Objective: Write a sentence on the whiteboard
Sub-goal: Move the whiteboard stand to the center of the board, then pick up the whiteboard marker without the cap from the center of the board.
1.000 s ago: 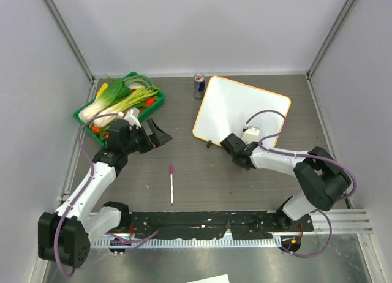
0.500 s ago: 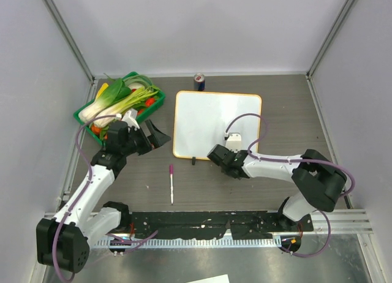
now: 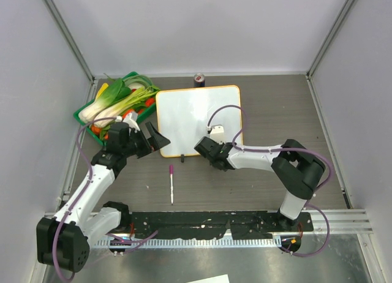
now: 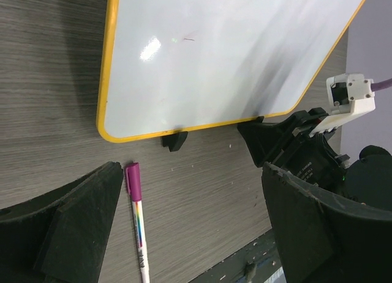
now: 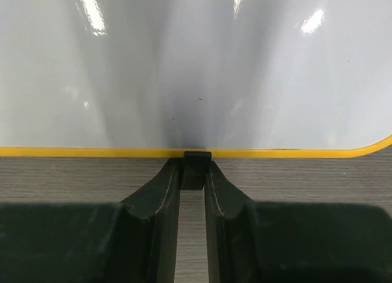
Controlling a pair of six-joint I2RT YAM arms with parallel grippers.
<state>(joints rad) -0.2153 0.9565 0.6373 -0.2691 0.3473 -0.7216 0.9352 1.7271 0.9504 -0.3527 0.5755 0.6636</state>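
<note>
Jaws of the right gripper [image 3: 203,146] are pinched tight on a small black clip [image 5: 196,163] at the near edge of the whiteboard [image 3: 196,114], which lies flat on the table [image 3: 275,173]. By the board's near left corner the left gripper [image 3: 156,138] hangs spread wide, holding nothing, with a pink-capped marker [image 3: 171,184] lying just nearer on the wood.

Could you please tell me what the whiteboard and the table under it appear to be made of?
The whiteboard: glossy white face, perhaps coated panel, given sharp light glints; its rim looks like orange plastic. The table: matte grey wood-grain, probably laminate, given its fine streaks.
</note>
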